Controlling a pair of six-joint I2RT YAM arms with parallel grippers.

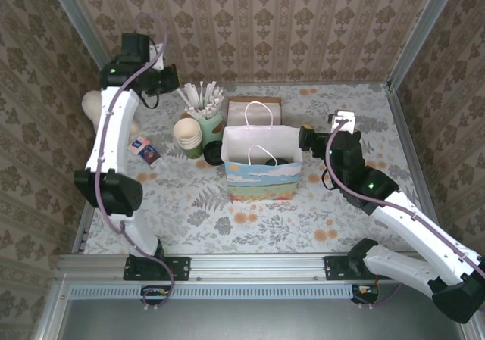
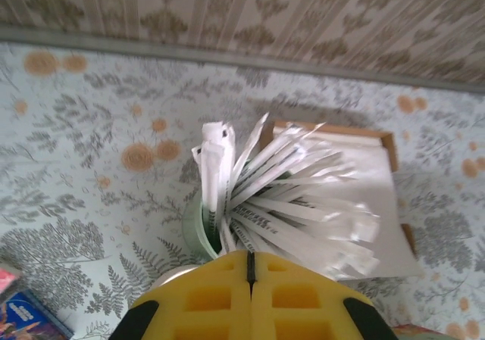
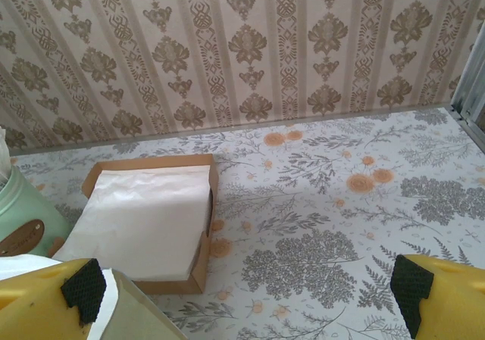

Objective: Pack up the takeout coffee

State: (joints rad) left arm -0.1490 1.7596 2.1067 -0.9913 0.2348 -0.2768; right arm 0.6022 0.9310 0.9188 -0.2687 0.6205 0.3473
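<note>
Top external: takeout coffee [image 1: 277, 160] inside bag [image 1: 261, 175], beside wide-spread right gripper [image 1: 305, 138].

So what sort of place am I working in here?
Likely a mock coffee-shop counter: stacked paper cups, a holder of wrapped sticks and a paper bag for takeout.

Floral table [image 1: 341, 204] holds bag [image 1: 261, 175], napkin box [image 1: 254, 111], cups [image 1: 188, 135].
</note>
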